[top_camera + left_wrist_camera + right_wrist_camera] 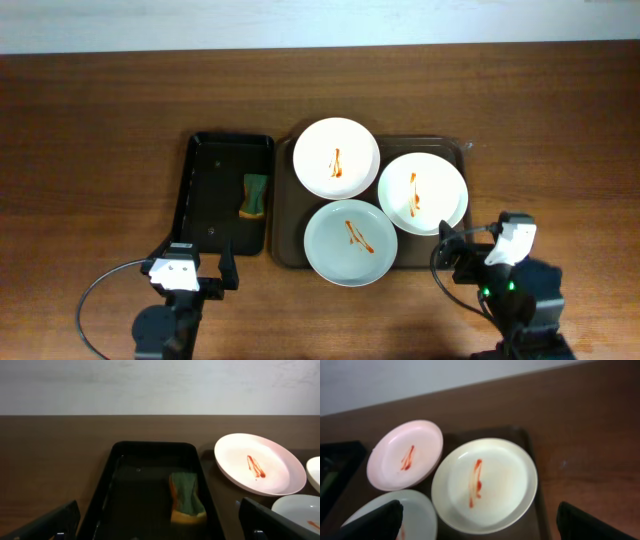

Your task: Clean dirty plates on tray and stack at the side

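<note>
Three white plates lie on the dark-brown tray (288,245), each with an orange-red sauce streak: one at the back left (336,158), one at the right (422,192), one at the front (350,242). My left gripper (185,272) is open and empty at the near end of the black tray (205,155). My right gripper (465,255) is open and empty just in front of the right plate (485,485). The back plate also shows in the left wrist view (259,464) and the right wrist view (405,454).
A green and yellow sponge (255,195) lies in the narrow black tray left of the brown tray; it also shows in the left wrist view (186,497). Brown wood-grain tabletop (90,150) stretches left and right of the trays.
</note>
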Available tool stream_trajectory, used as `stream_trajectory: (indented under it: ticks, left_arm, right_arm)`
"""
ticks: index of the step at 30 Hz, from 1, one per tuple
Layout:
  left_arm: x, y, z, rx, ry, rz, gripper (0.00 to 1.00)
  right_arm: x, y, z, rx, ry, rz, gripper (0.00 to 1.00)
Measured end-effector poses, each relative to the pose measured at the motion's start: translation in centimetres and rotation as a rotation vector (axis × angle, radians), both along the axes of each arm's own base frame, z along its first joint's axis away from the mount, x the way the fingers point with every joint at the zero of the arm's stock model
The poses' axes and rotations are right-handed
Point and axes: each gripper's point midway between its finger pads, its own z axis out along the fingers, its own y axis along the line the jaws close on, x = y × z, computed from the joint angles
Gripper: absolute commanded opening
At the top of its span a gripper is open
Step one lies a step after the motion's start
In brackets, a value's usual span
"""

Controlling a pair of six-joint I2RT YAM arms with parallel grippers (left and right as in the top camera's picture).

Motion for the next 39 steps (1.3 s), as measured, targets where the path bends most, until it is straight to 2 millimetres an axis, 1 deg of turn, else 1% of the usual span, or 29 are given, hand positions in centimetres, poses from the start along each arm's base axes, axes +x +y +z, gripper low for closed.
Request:
stream_trajectory:
  ticks: [1,4,9,11,13,17,19,20,21,22,23,25,26,28,29,30,32,34,37,38,39]
  left_arm:
    - [-0.1,0.0,0.2,0.002,0.020,0.001,1.00]
    - [-0.3,0.1,0.7,0.007,0.111,0.003,1.00]
    - [0.6,0.0,1.4,0.017,0.283,0.002,1.00]
    - [1.4,-0.2,1.7,0.017,0.365,-0.009,1.00]
    - [2.0,-0.6,1.8,0.014,0.435,-0.026,1.00]
    - [3.2,-1.4,1.6,0.000,0.637,-0.065,1.00]
    - [3.3,-1.9,1.0,-0.011,0.756,-0.085,1.00]
    - [3.5,-2.0,1.0,-0.014,0.778,-0.089,1.00]
    - [3.7,-2.0,0.9,-0.015,0.803,-0.092,0.99]
    - [4.1,-2.1,0.9,-0.016,0.810,-0.093,0.99]
    - [4.4,-2.2,0.8,-0.020,0.819,-0.098,1.00]
    - [4.7,-2.3,0.5,-0.022,0.826,-0.102,1.00]
    - [5.1,-2.3,0.5,-0.023,0.817,-0.103,1.00]
    - [6.7,-2.5,1.2,-0.024,0.753,-0.107,1.00]
    - [7.3,-2.5,1.6,-0.025,0.727,-0.109,0.99]
    - [8.6,-2.7,2.1,-0.027,0.679,-0.115,1.00]
    - [9.7,-2.8,2.2,-0.029,0.652,-0.118,1.00]
    - [10.8,-2.9,1.3,-0.030,0.662,-0.120,1.00]
    - [11.9,-3.0,-1.7,-0.032,0.731,-0.121,0.86]
    - [12.3,-3.1,-2.9,-0.033,0.756,-0.122,0.80]
    - [12.6,-3.1,-4.3,-0.030,0.791,-0.123,0.79]
  right_arm:
    - [0.2,0.2,0.3,0.010,0.038,0.005,0.98]
    - [0.1,0.5,0.2,0.021,0.200,0.011,0.98]
    - [1.0,1.0,-0.3,0.025,0.387,0.020,0.98]
    - [1.5,1.5,-0.3,0.039,0.410,0.041,1.00]
    - [1.6,2.0,-0.6,0.053,0.430,0.068,0.93]
    - [1.4,2.9,-1.7,0.082,0.492,0.113,0.93]
    - [1.2,3.6,-2.3,0.107,0.529,0.142,0.93]
    - [1.1,4.0,-2.6,0.121,0.544,0.158,0.89]
    - [1.0,4.3,-2.8,0.134,0.561,0.172,0.89]
    - [0.9,4.6,-3.2,0.149,0.581,0.185,0.86]
    - [0.8,4.8,-3.5,0.157,0.601,0.196,0.80]
    - [0.4,5.1,-4.4,0.170,0.652,0.204,0.72]
    - [0.2,5.1,-4.8,0.174,0.678,0.204,0.69]
    - [-0.1,5.2,-6.2,0.187,0.752,0.196,0.67]
    - [-0.2,5.4,-6.6,0.195,0.771,0.198,0.63]
    - [-0.2,5.4,-7.5,0.200,0.814,0.196,0.60]
    - [-0.3,5.8,-8.9,0.222,0.878,0.199,0.60]
    - [-0.3,6.0,-10.2,0.234,0.929,0.199,0.59]
    - [0.2,6.5,-11.4,0.261,0.960,0.215,0.58]
    - [0.4,6.7,-11.6,0.269,0.961,0.223,0.58]
    - [0.6,7.1,-12.0,0.278,0.964,0.232,0.58]
